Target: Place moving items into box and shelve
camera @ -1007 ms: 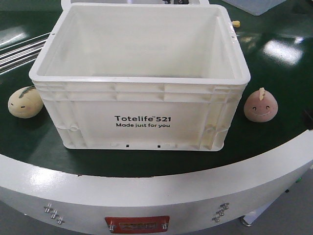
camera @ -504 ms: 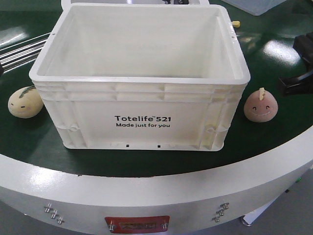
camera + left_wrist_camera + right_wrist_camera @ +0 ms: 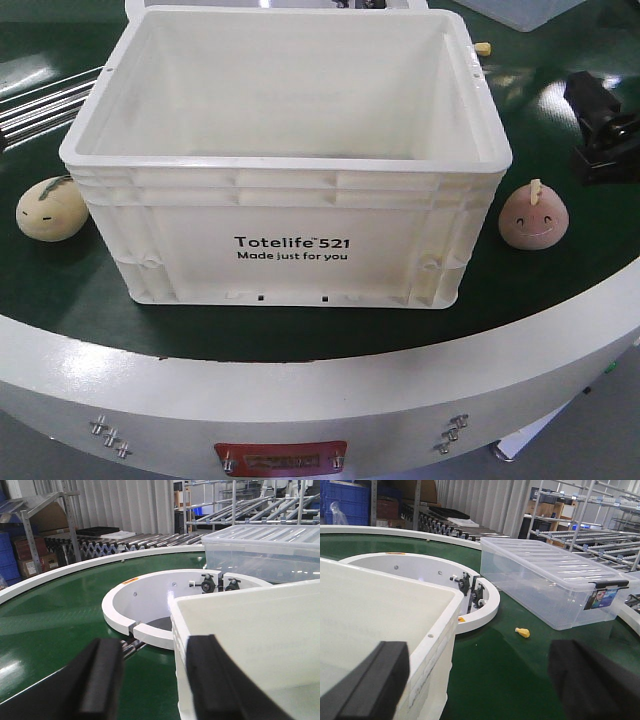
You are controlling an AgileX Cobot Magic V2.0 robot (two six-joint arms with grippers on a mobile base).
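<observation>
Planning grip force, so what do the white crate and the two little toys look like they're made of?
The crate: seemingly rigid moulded plastic, off-white, slightly glossy, ribbed walls. The yellow-beige toy and the pink toy: probably soft fabric or foam, matte, no shine.

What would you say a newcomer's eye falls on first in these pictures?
The off-white crate printed "Totelife 521" stands open and empty on the green belt. A pale yellow toy sits at its left, a pink smiling toy at its right, with the right gripper hovering open beyond.
</observation>
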